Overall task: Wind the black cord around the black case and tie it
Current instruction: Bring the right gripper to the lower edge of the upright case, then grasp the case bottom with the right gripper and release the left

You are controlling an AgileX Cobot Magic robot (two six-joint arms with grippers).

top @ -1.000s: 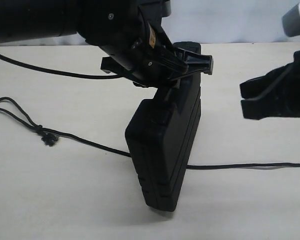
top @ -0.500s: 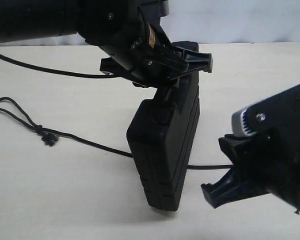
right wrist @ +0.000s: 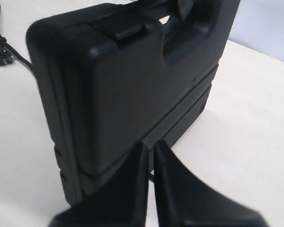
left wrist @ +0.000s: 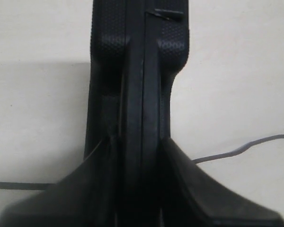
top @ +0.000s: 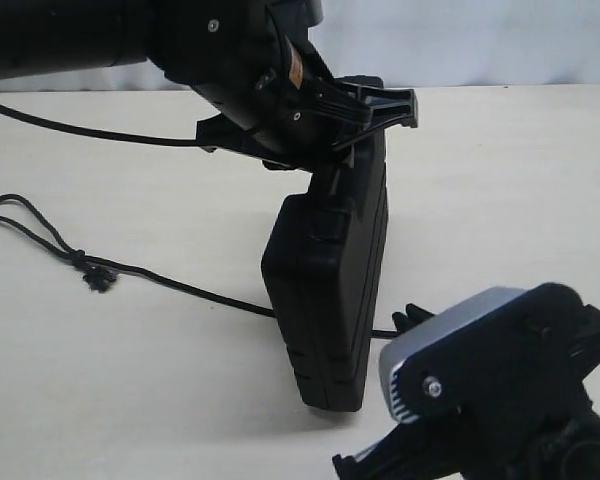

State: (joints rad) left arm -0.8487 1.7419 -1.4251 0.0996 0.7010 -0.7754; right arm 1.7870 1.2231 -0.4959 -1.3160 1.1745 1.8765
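The black case stands on its long side, leaning a little, with my left gripper shut on its top edge. In the left wrist view the fingers clamp both faces of the black case. The black cord lies flat, running from a loop and knot at far left under the case's base and out the right side. My right arm is low at the front right. My right gripper faces the black case, fingers nearly together. A sliver of the black cord shows through the slit.
A smooth black robot cable crosses the cream table behind the left arm. A pale wall closes the back. The black cord trails over bare table beside the case, and its knot lies beyond it.
My right arm swung down from mid-right to the front right, close to the case's base. The case tipped slightly more upright in the left gripper. The cord stayed put.
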